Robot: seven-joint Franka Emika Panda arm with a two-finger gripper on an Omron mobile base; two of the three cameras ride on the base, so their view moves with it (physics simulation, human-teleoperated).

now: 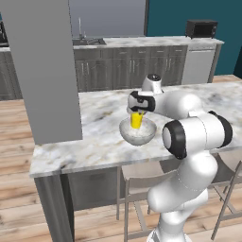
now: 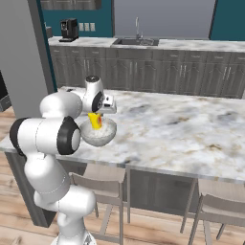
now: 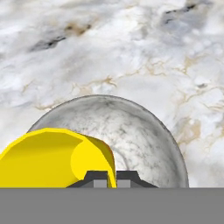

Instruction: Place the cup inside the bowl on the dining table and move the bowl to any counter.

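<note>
The end effector (image 3: 106,178) was clamped on the rim of the cup (image 1: 137,120), its two dark fingertips (image 3: 97,179) pinched together over the yellow wall in the hand view. The cup hung over the bowl (image 1: 137,132), its lower part dipping below the bowl's rim; whether it touched the bowl's inner surface could not be told. A thin red edge showed along the cup's side in the hand view. The bowl sat on the marble worktop (image 1: 94,132) of the dining table, near the edge closest to the robot, with stools (image 2: 103,184) tucked beneath. Beyond it ran the counter (image 2: 191,45) with a sink (image 2: 136,41).
</note>
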